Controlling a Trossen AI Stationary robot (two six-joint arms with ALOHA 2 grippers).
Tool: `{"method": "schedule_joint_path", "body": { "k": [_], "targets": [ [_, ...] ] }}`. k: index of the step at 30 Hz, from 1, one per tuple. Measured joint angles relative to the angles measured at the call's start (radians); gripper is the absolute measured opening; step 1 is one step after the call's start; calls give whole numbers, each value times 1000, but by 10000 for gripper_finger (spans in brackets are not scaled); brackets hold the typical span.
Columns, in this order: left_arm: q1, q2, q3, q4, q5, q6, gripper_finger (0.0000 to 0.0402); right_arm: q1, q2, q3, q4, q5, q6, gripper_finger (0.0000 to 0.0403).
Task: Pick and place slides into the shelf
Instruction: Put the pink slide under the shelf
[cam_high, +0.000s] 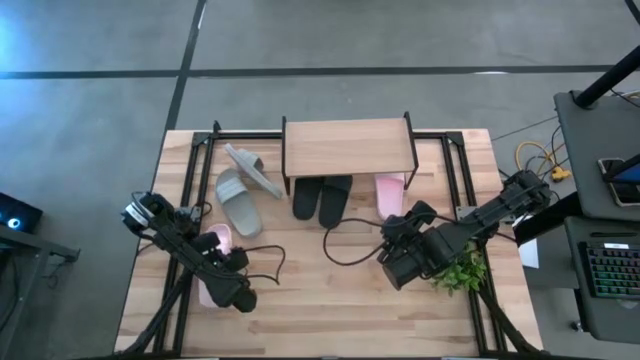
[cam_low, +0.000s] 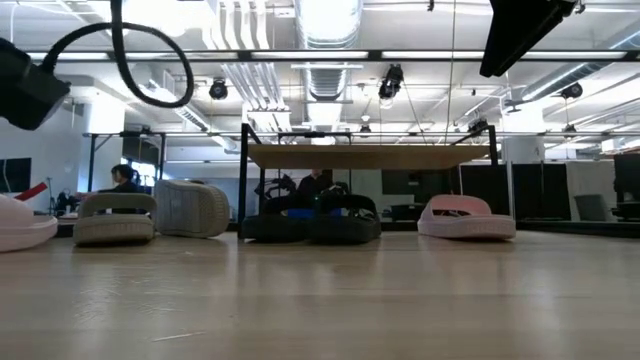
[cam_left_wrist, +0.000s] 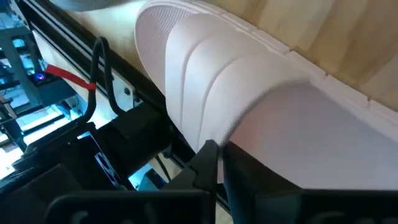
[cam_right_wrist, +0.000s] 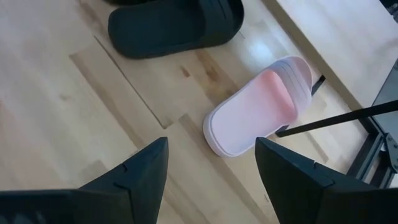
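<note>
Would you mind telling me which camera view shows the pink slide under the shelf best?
The right wrist view: the pink slide lies whole and close beyond the open right gripper. In the high view the shelf hides its front; the low view shows only its side; the left wrist view misses it.

Matt ribbed pink slide (cam_right_wrist: 258, 112), wood-grain table (cam_right_wrist: 74, 124)

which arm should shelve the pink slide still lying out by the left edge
Left. The left gripper is already at that pink slide, its strap filling the left wrist view. The right gripper hangs open near the other pink slide, beside the shelf.
</note>
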Motion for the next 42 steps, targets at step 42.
{"method": "schedule_joint_path", "body": {
  "k": [42],
  "targets": [
    [500, 8, 424, 1037, -410, 884, 0, 20, -380, 22, -63, 221, 179, 221]
  ]
}}
